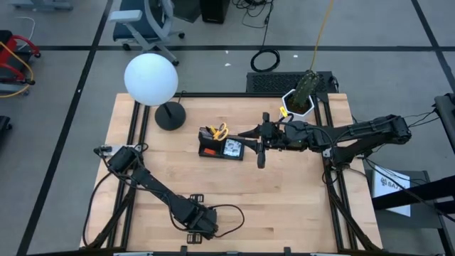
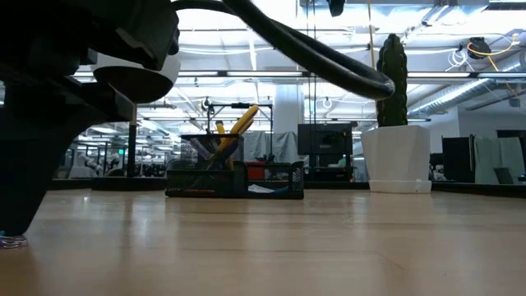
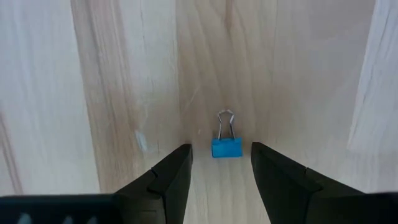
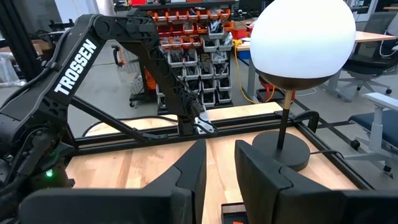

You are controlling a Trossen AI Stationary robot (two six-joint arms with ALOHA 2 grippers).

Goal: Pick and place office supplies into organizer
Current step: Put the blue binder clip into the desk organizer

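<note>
- The organizer (image 1: 221,146) sits mid-table with yellow-handled scissors (image 1: 220,131) in its cup.
- A round lamp (image 1: 151,80) stands at its 10 o'clock, a plant pot (image 1: 299,103) at 2 o'clock.
- The left gripper (image 3: 221,163), partly open, frames a blue clip (image 3: 226,147).
- The right gripper (image 4: 220,163) hovers high above the organizer's edge at 3 o'clock, with a narrow gap and nothing in it.
- The left arm (image 4: 74,56) reads "TROSSEN".

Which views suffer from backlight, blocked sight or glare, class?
Low view: a dark arm close to the lens blocks the upper left, and bright ceiling lights leave the organizer silhouetted. Right wrist view: the lamp globe is blown out white. Left wrist view: evenly lit, blue binder clip sharp between the fingers.
</note>
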